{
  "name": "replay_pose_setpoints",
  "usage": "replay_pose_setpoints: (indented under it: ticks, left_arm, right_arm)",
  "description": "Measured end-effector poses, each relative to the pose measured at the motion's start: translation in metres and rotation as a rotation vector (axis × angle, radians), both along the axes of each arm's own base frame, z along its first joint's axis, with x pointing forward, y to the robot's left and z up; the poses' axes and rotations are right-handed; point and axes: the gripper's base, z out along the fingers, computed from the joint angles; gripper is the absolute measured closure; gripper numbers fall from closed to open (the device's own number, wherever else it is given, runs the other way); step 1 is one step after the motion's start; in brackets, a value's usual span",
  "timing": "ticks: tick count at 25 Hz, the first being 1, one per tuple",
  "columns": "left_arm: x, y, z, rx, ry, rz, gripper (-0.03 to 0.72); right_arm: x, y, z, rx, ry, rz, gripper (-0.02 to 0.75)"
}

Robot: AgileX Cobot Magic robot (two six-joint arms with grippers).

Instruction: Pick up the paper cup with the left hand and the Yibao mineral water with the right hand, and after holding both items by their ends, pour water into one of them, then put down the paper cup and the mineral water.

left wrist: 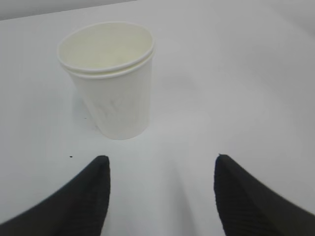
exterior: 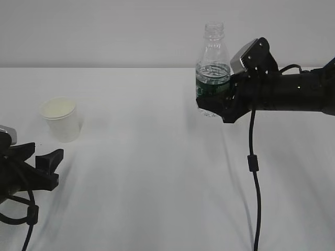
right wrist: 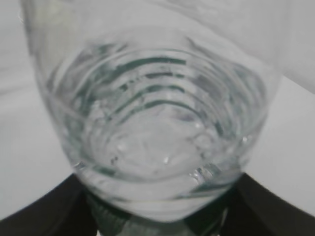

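The Yibao mineral water (exterior: 213, 70), label partly hidden by the right hand's (exterior: 217, 102) clamping fingers; left hand's (left wrist: 160, 196) fingers gape.

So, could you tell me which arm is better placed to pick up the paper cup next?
The left: its open pincer already faces the paper cup, while the right pincer is closed on the water bottle.

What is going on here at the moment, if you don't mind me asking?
A two-armed robot is working with a bottle and a paper cup on a white table. The right gripper is clamped round the uncapped bottle at its green label and holds it upright, partly filled with water. The left gripper is open, short of the cup, which stands untouched on the table. No pouring yet.
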Motion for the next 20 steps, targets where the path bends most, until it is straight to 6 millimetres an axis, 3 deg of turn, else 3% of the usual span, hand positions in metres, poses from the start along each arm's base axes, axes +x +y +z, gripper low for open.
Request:
replay_pose_setpoints:
  ticks: [20]
  left_arm:
    - [0.0, 0.0, 0.0, 0.0, 0.0, 0.0, 0.214]
  right_arm:
    - [0.0049, -0.0081, -0.0055, -0.074, 0.018, -0.093, 0.273]
